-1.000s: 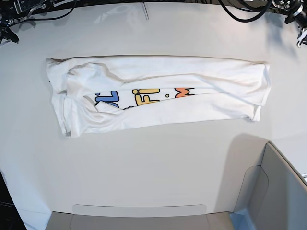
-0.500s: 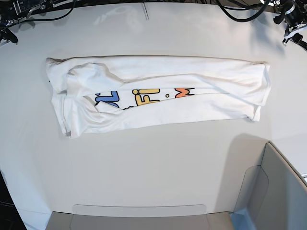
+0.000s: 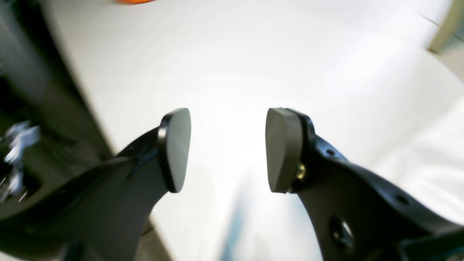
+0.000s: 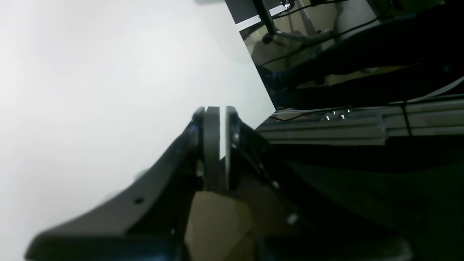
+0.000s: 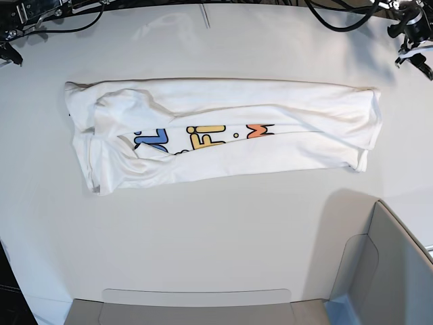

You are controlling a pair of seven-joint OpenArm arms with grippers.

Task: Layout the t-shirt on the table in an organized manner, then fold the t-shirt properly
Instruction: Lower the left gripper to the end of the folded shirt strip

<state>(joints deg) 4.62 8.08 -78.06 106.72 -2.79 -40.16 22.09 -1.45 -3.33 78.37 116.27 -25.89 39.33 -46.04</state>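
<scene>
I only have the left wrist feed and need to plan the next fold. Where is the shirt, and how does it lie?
Observer: The t-shirt lies as a long band across the table, both long edges folded in, with only a strip of the coloured print showing.
Operator: Is either arm touching it?
Observer: No. The left gripper sits at the far corner in the base view, off the cloth.
Operator: I see my jaws open. What about the other arm?
Observer: The right gripper is shut with nothing between its pads, at the table's edge.
Operator: Anything else near the shirt?
Observer: A grey-white bin stands at the near corner, apart from the shirt.
</scene>
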